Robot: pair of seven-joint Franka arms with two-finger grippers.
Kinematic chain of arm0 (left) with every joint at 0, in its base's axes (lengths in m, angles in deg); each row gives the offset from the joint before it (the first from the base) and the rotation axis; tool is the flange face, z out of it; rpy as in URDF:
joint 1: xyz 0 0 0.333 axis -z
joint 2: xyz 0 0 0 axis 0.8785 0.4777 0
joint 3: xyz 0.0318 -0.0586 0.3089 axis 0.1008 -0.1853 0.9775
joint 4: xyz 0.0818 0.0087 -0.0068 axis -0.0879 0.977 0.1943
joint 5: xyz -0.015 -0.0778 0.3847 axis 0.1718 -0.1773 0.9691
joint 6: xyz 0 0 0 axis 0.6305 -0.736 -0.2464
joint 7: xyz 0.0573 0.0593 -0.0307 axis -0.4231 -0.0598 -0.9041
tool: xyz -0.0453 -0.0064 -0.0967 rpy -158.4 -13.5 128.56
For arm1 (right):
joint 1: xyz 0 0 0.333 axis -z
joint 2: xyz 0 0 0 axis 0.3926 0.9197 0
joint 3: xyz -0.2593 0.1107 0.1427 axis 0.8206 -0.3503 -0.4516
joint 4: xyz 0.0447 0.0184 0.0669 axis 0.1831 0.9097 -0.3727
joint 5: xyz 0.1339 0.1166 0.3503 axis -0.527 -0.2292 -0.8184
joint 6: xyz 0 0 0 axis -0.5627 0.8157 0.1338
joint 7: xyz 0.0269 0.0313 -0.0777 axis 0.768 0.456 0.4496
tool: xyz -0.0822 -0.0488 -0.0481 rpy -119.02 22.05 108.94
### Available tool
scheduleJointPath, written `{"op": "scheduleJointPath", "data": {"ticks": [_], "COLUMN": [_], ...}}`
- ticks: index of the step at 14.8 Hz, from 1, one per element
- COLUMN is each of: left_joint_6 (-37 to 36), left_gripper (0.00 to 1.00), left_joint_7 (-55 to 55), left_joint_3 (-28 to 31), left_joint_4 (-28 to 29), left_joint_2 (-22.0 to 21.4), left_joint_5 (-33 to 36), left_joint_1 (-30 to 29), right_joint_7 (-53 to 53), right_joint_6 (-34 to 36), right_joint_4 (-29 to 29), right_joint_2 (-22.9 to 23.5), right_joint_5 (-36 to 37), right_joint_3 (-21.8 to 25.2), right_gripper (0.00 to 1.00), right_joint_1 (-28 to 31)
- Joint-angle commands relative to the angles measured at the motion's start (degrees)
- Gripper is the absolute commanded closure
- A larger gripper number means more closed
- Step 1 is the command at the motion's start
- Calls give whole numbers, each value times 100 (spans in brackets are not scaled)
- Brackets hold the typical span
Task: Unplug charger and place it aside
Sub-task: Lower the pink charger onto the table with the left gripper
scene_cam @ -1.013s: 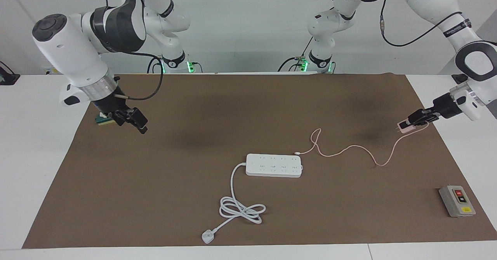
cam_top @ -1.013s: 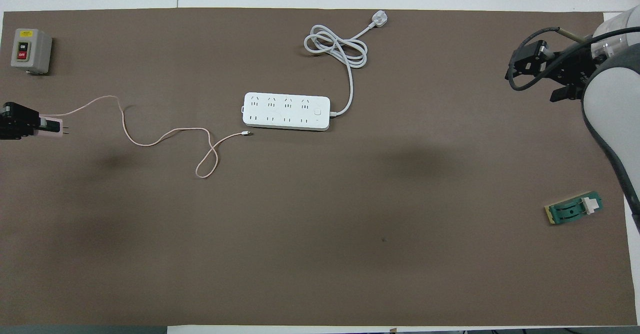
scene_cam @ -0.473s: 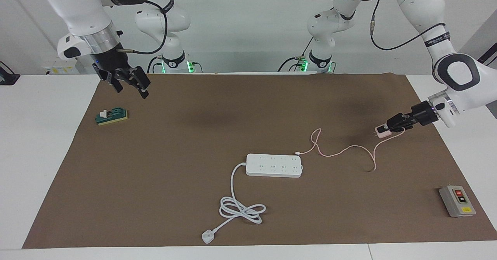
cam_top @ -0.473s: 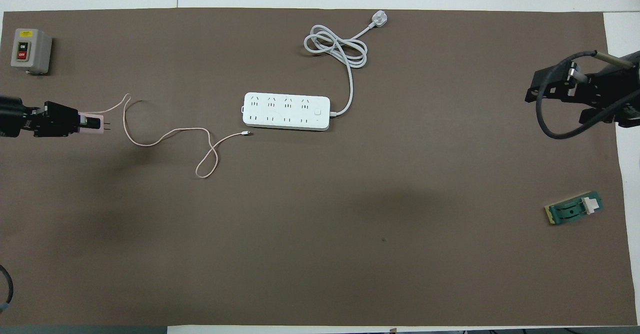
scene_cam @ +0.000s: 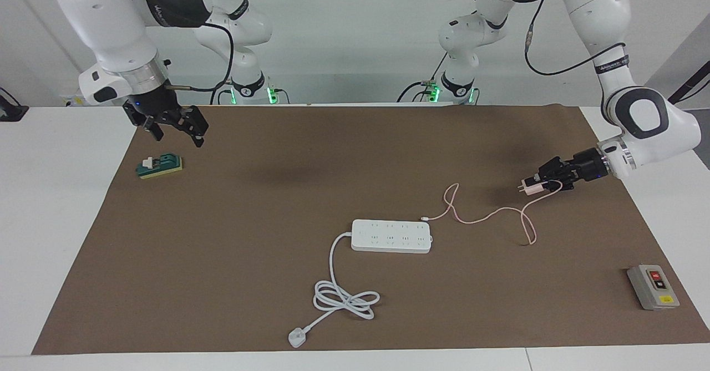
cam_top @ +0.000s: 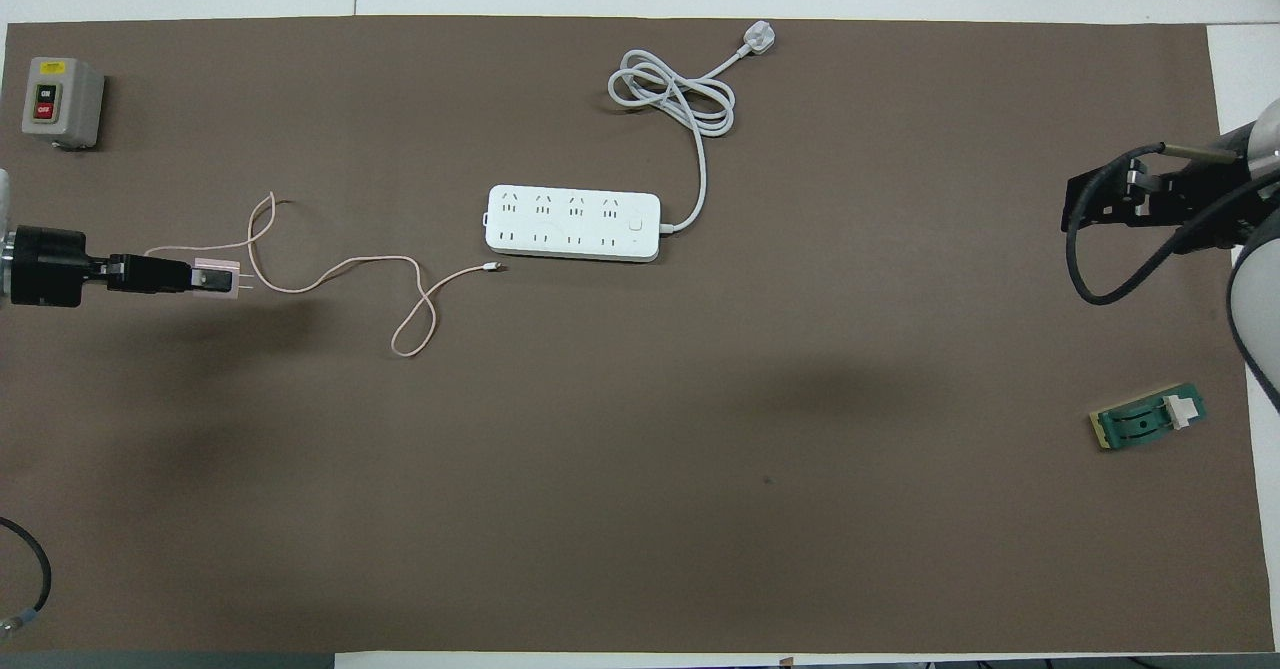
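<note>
The pale-pink charger is clamped in my left gripper, which holds it well above the brown mat toward the left arm's end of the table. Its prongs point toward the white power strip. In the overhead view the charger sticks out of the left gripper. Its thin pink cable trails over the mat, and the free end lies beside the power strip. My right gripper is open and empty in the air near the mat's corner at the right arm's end, and it also shows in the overhead view.
A green and yellow block lies on the mat under the right gripper's side. A grey box with red and yellow buttons stands at the mat's corner farthest from the robots, at the left arm's end. The strip's thick white cord is coiled farther out.
My left gripper has carried the charger in from the table's end toward the power strip, bunching the cable. My right gripper has risen a little and drawn back toward the robots.
</note>
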Motion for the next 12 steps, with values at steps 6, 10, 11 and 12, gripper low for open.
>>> {"op": "scheduleJointPath", "data": {"ticks": [6,10,11,12], "left_joint_6": [-142,33,121,226], "left_gripper": [100,100,100,100], "left_joint_7": [769,900,910,910], "left_joint_3": [50,50,50,50], "left_joint_4": [436,559,612,647], "left_joint_2": [238,238,229,229], "left_joint_5": [-74,102,119,189], "left_joint_1": [-403,-385,-359,-341], "right_joint_7": [507,1072,1081,1151], "right_joint_6": [-75,-50,-49,-76], "right_joint_4": [145,172,163,111], "right_joint_2": [-68,-68,-68,-60], "right_joint_5": [11,2,3,3], "right_joint_3": [334,756,783,809], "right_gripper": [0,0,0,0], "right_joint_1": [-82,-108,-108,-117]}}
